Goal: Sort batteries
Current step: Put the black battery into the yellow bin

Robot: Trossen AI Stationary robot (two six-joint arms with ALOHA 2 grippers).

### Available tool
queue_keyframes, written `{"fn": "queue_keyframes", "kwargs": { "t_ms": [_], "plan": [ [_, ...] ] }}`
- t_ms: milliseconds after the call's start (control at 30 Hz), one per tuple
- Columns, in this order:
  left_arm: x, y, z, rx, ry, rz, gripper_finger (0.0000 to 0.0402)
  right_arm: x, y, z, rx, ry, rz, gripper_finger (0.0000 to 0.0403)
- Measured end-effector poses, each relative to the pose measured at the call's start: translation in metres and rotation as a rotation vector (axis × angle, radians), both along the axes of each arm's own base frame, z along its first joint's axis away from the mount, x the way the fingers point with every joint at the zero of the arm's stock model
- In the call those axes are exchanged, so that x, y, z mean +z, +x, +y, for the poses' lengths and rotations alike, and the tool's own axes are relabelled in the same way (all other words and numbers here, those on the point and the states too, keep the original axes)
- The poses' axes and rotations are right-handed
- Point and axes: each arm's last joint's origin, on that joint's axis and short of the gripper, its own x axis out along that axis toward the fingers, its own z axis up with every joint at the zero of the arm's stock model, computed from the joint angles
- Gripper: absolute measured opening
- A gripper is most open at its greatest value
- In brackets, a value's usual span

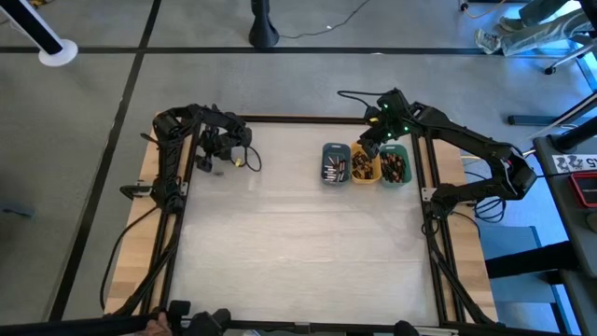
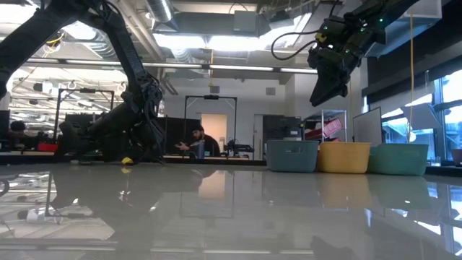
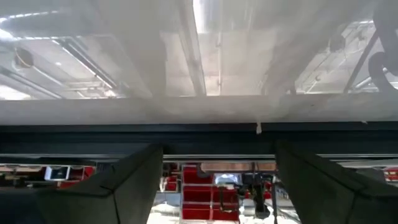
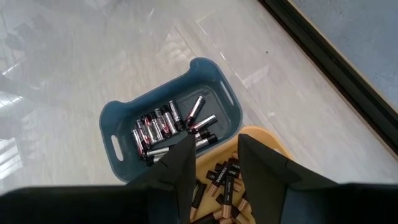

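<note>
Above the orange tray, right tool part-open, empty; blue-tray batteries lie flat, mostly parallel.

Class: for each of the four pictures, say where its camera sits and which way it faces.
High: overhead, straight down; both arms, three trays.
Low: table height, level across; right hand above the orange tray.
Left wrist: on the parked left arm, facing the room; open left hand.
Right wrist: looking down at batteries.
Shared: blue tray, high, low, right wrist.
</note>
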Motion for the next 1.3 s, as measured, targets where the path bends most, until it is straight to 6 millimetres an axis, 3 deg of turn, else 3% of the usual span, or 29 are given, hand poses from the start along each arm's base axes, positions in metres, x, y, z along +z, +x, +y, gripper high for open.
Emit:
{"fn": "queue_keyframes", "kwargs": {
  "t_ms": [367, 500, 667, 767, 867, 967, 1300],
  "plan": [
    [0.004, 0.007, 0.001, 0.039, 0.050, -0.040, 0.0301, 0.000, 0.000, 0.000, -0.002, -0.002, -0.005, 0.0122],
    [0.027, 0.019, 0.005, 0.090, 0.104, -0.196, 0.0301, 0.001, 0.001, -0.001, -0.002, -0.007, -0.010, 0.0122],
    [0.071, 0.029, 0.003, 0.126, 0.178, -0.405, 0.0301, 0.001, 0.001, 0.000, -0.002, -0.003, -0.006, 0.0122],
    [0.094, 0.031, -0.004, 0.328, 0.247, -0.595, 0.0301, 0.000, 0.000, 0.000, -0.002, -0.002, -0.005, 0.0122],
    [0.109, 0.032, -0.013, 0.735, 0.341, -0.740, 0.0301, 0.001, 0.001, 0.000, 0.003, 0.002, -0.010, 0.0122],
    [0.117, 0.034, -0.024, 1.090, 0.427, -0.769, 0.0301, 0.001, 0.001, -0.001, 0.008, -0.009, -0.016, 0.0122],
    [0.102, 0.063, -0.078, 1.094, 0.466, -0.747, 0.0301, 0.001, 0.001, -0.001, 0.023, -0.025, -0.016, 0.0122]
  ]
}}
